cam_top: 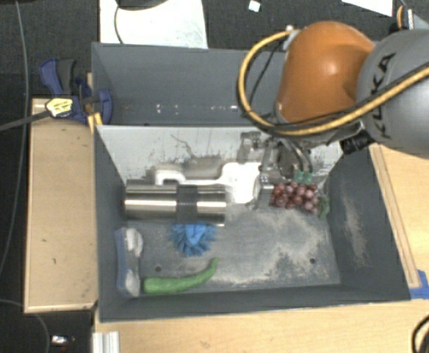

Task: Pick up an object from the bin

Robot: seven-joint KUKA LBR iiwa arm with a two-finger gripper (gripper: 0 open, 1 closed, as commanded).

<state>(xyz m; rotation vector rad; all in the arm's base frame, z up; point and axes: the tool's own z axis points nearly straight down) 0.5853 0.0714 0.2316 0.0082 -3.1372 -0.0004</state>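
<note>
Camera view looks down past the arm's orange domed cover, which hides the upper part of the tool; whether the tool stands wide or narrow cannot be told. The tool is low in the grey metal bin, at the back right of its floor, directly over a small bunch of dark red grapes. Whether it touches them is unclear. The bunch lies with its long axis roughly left to right, with a bit of green stem at its right end. Just left of it lies a white glossy moulded piece, beside a silver metal cylinder with a dark band that also lies left to right. Nearer the front are a blue frilly tuft and a curved green pod. Along the left wall lies a pale brush-like item edged in blue, hard to identify.
</note>
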